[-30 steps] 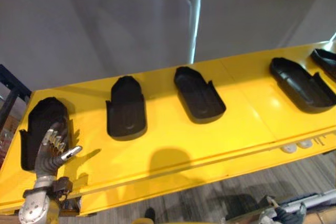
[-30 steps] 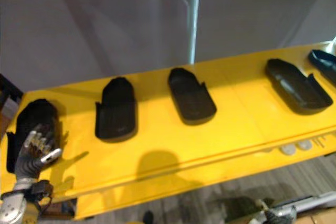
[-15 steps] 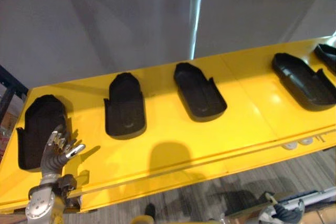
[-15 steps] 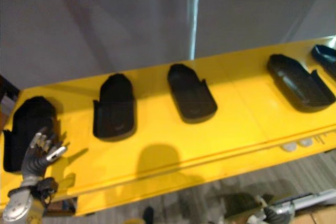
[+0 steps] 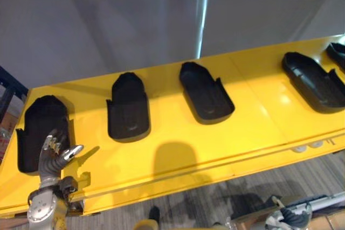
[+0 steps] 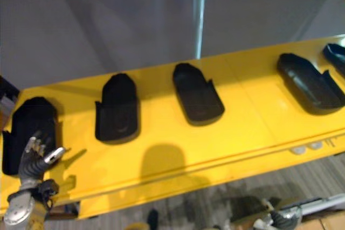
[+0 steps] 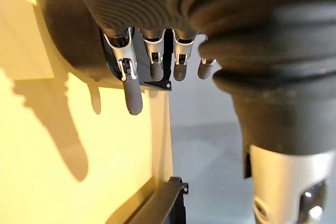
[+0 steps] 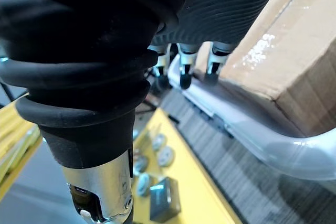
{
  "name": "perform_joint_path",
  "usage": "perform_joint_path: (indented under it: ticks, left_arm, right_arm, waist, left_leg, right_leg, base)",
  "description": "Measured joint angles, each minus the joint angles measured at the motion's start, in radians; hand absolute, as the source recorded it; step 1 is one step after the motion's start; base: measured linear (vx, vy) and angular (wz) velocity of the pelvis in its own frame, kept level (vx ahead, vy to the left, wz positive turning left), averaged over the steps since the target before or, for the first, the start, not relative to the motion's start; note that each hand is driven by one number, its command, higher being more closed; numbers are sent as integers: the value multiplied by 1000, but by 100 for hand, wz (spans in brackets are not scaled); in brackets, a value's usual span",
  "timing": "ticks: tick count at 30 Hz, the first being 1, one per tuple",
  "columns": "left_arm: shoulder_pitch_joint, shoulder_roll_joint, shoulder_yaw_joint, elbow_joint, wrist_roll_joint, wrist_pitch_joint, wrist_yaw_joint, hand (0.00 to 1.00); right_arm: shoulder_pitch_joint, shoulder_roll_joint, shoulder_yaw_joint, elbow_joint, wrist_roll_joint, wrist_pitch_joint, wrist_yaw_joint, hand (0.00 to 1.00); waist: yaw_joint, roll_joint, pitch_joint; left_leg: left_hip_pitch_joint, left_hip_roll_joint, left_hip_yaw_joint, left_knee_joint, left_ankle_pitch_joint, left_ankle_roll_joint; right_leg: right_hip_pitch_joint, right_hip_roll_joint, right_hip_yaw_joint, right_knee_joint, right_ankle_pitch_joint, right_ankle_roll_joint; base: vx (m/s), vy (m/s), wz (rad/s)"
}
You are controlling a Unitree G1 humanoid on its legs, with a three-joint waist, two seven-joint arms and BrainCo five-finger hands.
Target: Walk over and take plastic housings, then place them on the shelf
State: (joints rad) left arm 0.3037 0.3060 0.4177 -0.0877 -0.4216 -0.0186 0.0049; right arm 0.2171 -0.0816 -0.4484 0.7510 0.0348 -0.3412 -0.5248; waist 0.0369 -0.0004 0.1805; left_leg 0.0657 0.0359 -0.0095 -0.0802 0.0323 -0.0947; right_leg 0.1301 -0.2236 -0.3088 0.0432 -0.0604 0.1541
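Several black plastic housings lie in a row on a yellow shelf: the leftmost housing, a second housing, a third housing, a fourth housing, and one more housing cut off at the right edge. My left hand hovers over the near end of the leftmost housing, its fingers relaxed and open, holding nothing. My right hand hangs low at the right, below the shelf, with relaxed fingers and nothing in it.
A grey wall and a silver post stand behind the shelf. A cardboard box and a silver tube lie close to my right hand. Striped grey floor runs under the shelf's front edge.
My left hand has sunk slightly toward the shelf's front edge, still over the leftmost housing's near end. The whole view has shifted a little.
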Motion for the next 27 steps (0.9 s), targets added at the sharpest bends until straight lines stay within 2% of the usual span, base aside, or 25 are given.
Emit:
perform_joint_path:
  ticks: [7, 10, 14, 16, 21, 25, 27]
  left_arm:
    - [-1, -2, 0, 2, 15, -1, 34, 0]
    - [-8, -4, 0, 2, 74, -9, 59, 0]
    - [-5, -20, -1, -25, 76, -83, 57, 0]
    - [-2, -49, -6, -91, 67, -147, 38, 0]
    - [2, -51, -50, -212, 64, -238, -36, 0]
    - [10, -51, -59, -274, 13, -250, -118, 0]
    - [12, -51, -75, -313, -54, -245, -183, 0]
  right_arm:
    - [0, 0, 1, 0, 0, 2, 0, 0]
    - [0, 0, 3, 0, 0, 2, 0, 0]
    - [3, 0, 20, 3, 0, 2, 0, 0]
    - [4, 0, 19, 6, 0, 2, 0, 0]
    - [7, 0, 20, 11, 0, 2, 0, 0]
    - [6, 0, 20, 14, -1, 2, 0, 0]
    - [7, 1, 20, 14, -1, 2, 0, 0]
  waist:
    - [-1, 0, 0]
    - [-7, -2, 1]
    - [-8, -5, 4]
    - [-7, -7, 5]
    - [-10, -5, 5]
    - [-21, -5, 6]
    - [-23, -4, 6]
  left_leg:
    - [0, 0, -1, 0, 0, 0]
    - [1, -1, -7, 0, 0, 0]
    - [0, 0, -7, 0, 0, 0]
    - [-4, -1, -7, 0, 0, 0]
    - [-5, 0, -6, 0, 0, -1]
    - [-5, 0, -6, 0, 0, -1]
    - [-4, 0, -5, 0, 0, -1]
  right_leg:
    - [2, 0, -2, -2, 0, 1]
    - [10, 0, -14, -5, 0, 1]
    - [10, 0, -13, -5, 1, 1]
    - [9, 0, -13, -3, 1, 1]
    - [8, 1, -12, -2, 1, 1]
    - [7, 0, -12, 0, 2, 0]
    - [7, -1, -11, 1, 2, -1]
  base:
    - [0, 0, 0]
    - [0, 0, 8]
    - [0, 0, 0]
    - [0, 0, 0]
    - [0, 0, 0]
    - [0, 0, 0]
    - [0, 0, 0]
